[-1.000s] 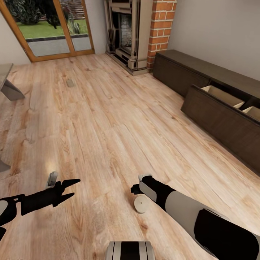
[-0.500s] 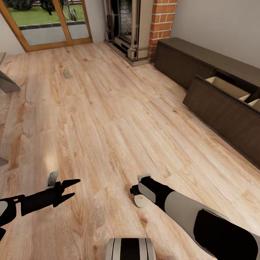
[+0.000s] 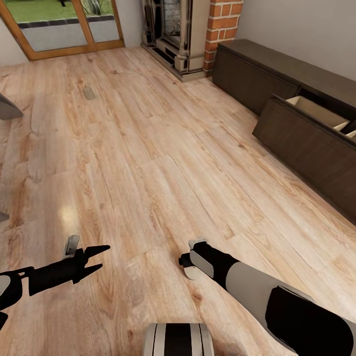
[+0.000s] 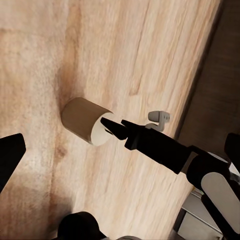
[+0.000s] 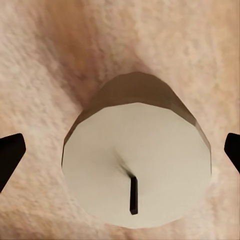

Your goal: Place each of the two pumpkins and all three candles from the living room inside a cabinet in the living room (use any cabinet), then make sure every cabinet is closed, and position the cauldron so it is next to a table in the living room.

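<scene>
A stubby beige candle stands on the plank floor, half hidden under my right gripper. In the right wrist view its flat top and wick sit between my open black fingertips, which do not touch it. The left wrist view shows the same candle with a right finger at its top edge. My left gripper hovers open and empty over the floor to the left. The dark-brown cabinet runs along the right wall, with one front panel tilted open over pale compartments.
A small grey object lies on the floor far ahead. Grey table legs show at the left edge. The brick fireplace and a glass door stand at the back. Open floor lies between me and the cabinet.
The whole view has shifted, so the camera moved. The candle, fully visible below the right gripper before, now sits mostly under it. The left gripper holds its pose.
</scene>
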You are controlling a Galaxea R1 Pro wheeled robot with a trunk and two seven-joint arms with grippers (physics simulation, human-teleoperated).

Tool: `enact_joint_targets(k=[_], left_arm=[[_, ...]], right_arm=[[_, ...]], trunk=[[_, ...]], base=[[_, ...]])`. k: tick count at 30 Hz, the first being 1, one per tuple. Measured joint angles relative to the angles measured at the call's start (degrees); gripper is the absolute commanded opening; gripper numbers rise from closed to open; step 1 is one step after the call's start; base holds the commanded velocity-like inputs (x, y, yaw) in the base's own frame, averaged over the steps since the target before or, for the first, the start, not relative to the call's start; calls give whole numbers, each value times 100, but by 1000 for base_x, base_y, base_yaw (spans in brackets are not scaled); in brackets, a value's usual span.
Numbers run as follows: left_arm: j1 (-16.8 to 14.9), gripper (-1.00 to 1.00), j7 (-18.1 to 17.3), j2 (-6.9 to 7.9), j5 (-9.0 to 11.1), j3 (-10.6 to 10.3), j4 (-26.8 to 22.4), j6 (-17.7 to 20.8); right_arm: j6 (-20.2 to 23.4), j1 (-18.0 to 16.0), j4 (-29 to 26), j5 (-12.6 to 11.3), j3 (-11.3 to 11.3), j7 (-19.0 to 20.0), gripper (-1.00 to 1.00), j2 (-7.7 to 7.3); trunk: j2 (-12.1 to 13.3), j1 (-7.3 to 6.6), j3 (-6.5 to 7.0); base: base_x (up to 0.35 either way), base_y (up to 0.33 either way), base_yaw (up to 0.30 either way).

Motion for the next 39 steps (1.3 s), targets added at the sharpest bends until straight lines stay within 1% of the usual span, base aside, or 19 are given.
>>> enact_joint_targets(k=[6, 12, 27, 31, 39], left_arm=[[0, 100, 0, 0, 2, 0, 0, 0], [0, 100, 0, 0, 3, 0, 0, 0], [0, 100, 0, 0, 0, 0, 18, 0], [0, 100, 0, -5, -3, 0, 25, 0], [0, 100, 0, 0, 0, 0, 26, 0]], right_arm=[[21, 1, 5, -7, 1, -6, 100, 3], [31, 0, 7, -14, 13, -9, 100, 0], [31, 0, 22, -26, 45, -46, 100, -15], [28, 0, 72, -33, 44, -155, 100, -8], [29, 0, 124, -15, 46, -178, 100, 3]], trunk=[[0, 0, 0], [-8, 16, -132], [-8, 15, -133], [-13, 26, -221], [-13, 26, -222]], base=[[0, 0, 0], [0, 0, 0], [0, 0, 0], [0, 0, 0], [0, 0, 0]])
